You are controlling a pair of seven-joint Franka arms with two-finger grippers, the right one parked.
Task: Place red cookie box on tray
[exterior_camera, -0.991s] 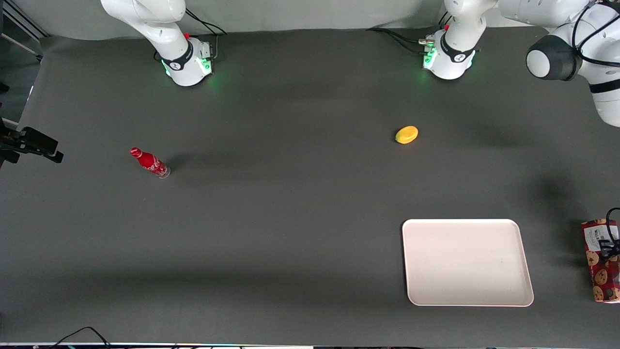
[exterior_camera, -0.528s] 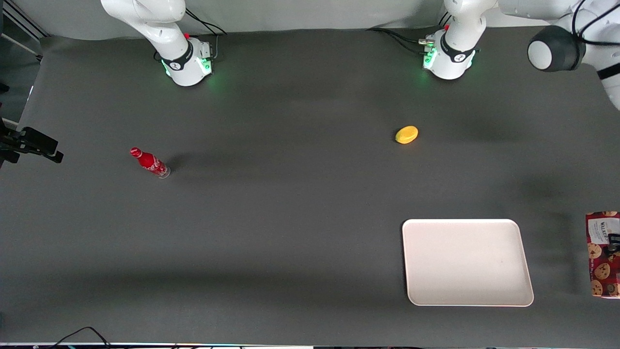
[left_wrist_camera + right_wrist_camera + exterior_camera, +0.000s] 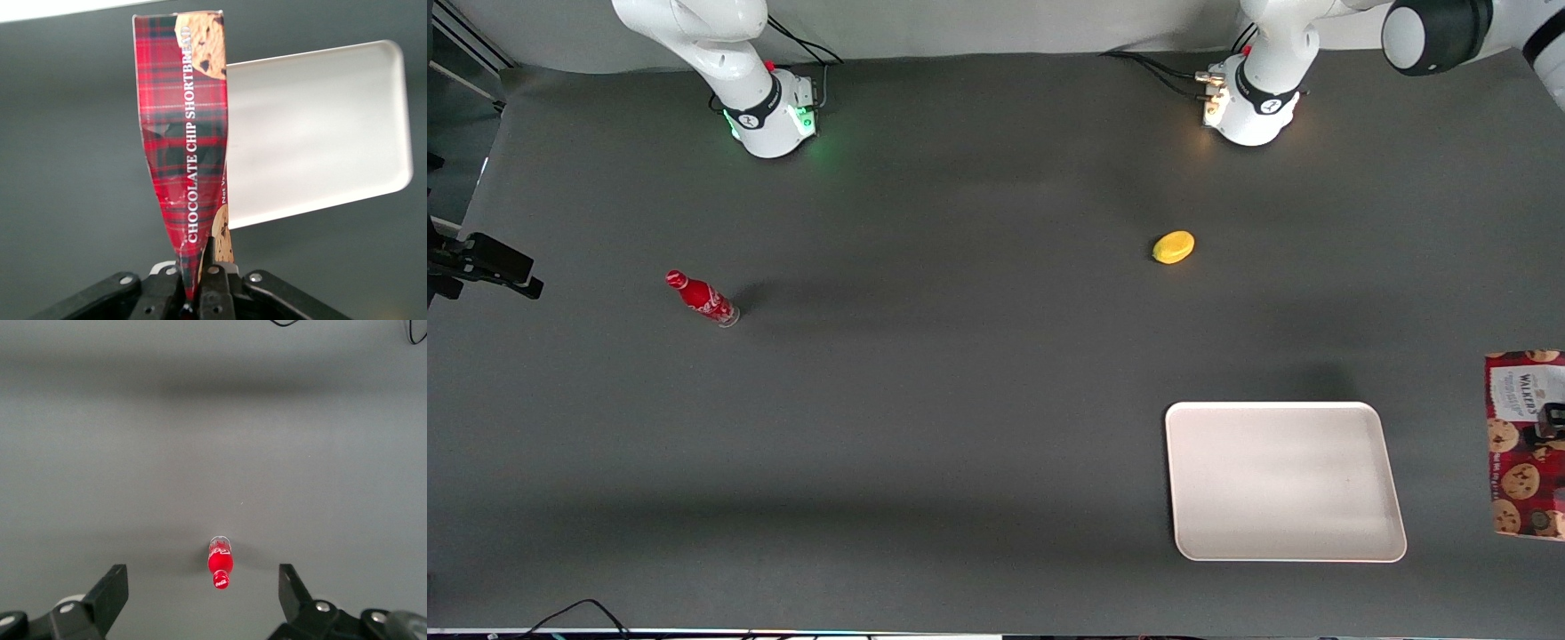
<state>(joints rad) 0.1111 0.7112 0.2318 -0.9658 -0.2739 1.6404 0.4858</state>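
Note:
The red cookie box (image 3: pixel 1524 442) hangs in the air at the working arm's end of the table, beside the tray (image 3: pixel 1284 480) and apart from it. It is dark-red tartan with cookies and a white label panel. In the left wrist view my gripper (image 3: pixel 197 277) is shut on the box (image 3: pixel 185 143), pinching its squeezed end between the black fingers (image 3: pixel 215 267). The cream-white tray (image 3: pixel 320 127) lies flat on the table beside and under the box in that view; nothing lies on it.
A yellow lemon-like object (image 3: pixel 1173 247) lies farther from the front camera than the tray. A small red bottle (image 3: pixel 702 298) stands toward the parked arm's end of the table, also in the right wrist view (image 3: pixel 220 563). Dark grey mat covers the table.
The box has risen in my gripper and shifted slightly toward the tray. The working arm has swung upward in the front view.

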